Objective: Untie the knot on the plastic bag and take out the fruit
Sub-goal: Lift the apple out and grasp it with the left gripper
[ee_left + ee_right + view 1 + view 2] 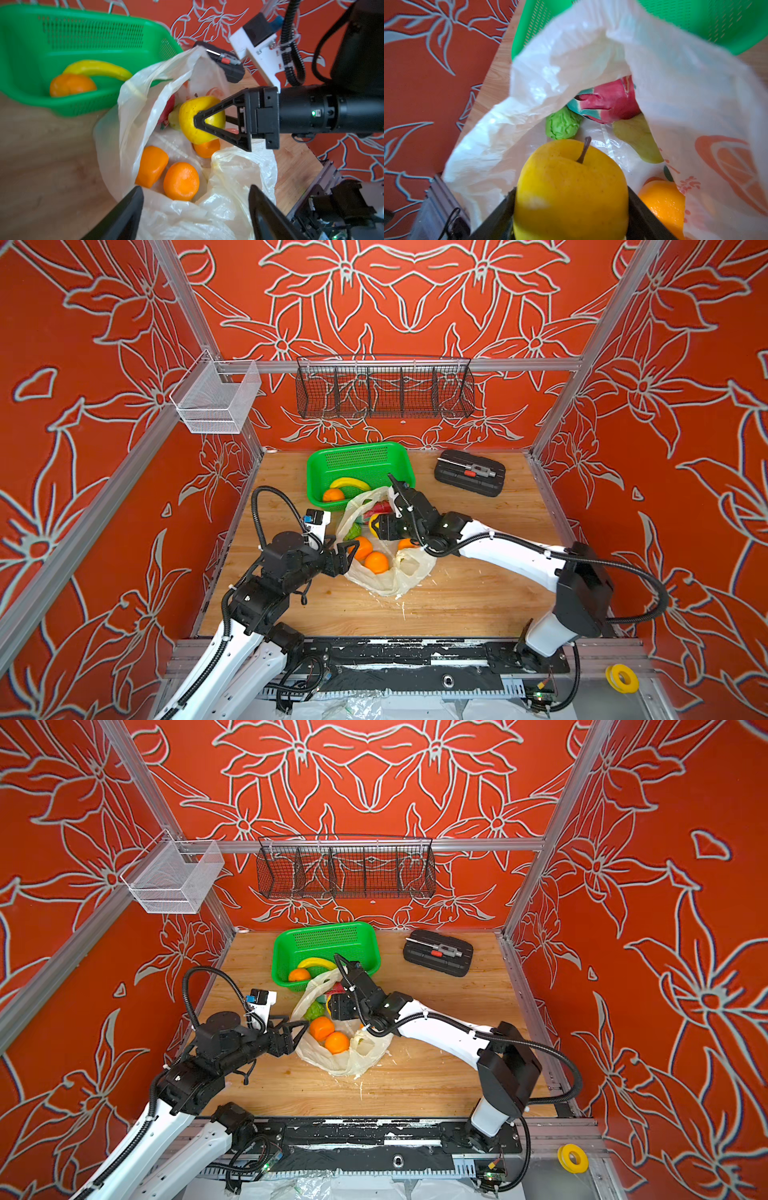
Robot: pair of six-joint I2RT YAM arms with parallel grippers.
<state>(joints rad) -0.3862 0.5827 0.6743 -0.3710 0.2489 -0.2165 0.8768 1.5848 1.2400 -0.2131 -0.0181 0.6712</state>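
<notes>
Now right pincer [374, 525] clamps yellow apple [571, 178] inside plastic bag [401, 577] mouth; left pincer [195, 188] released at near rim.

Red walls [415, 302] with big white flowers stand around the wooden table [478, 593]; a black wire basket [384, 391] hangs above it.

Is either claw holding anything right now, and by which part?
The right gripper clamps the yellow apple by its two sides, inside the plastic bag. The left gripper is open and empty.
</notes>
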